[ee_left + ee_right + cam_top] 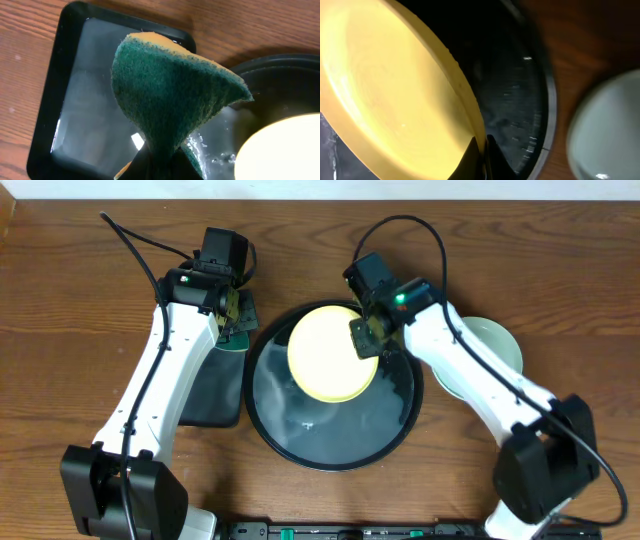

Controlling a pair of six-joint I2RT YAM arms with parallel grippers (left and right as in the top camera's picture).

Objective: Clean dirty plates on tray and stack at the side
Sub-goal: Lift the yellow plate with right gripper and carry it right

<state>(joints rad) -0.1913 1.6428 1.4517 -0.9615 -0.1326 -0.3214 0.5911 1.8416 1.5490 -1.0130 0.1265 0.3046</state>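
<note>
A pale yellow plate (328, 352) is held tilted above the large round black tray (300, 425). My right gripper (366, 338) is shut on its right rim; in the right wrist view the fingers (481, 152) pinch the yellow plate (390, 90) edge. Pale mint-blue plates (495, 345) lie on the table to the tray's right, also in the right wrist view (605, 135); I cannot tell how many are stacked there. My left gripper (232, 320) is shut on a green and yellow sponge (170, 90), held above the rectangular tray, left of the yellow plate (285, 150).
A smaller rectangular black tray (215, 395) with a wet film lies left of the round tray, also in the left wrist view (65, 100). The round tray's floor is wet. The table is brown wood.
</note>
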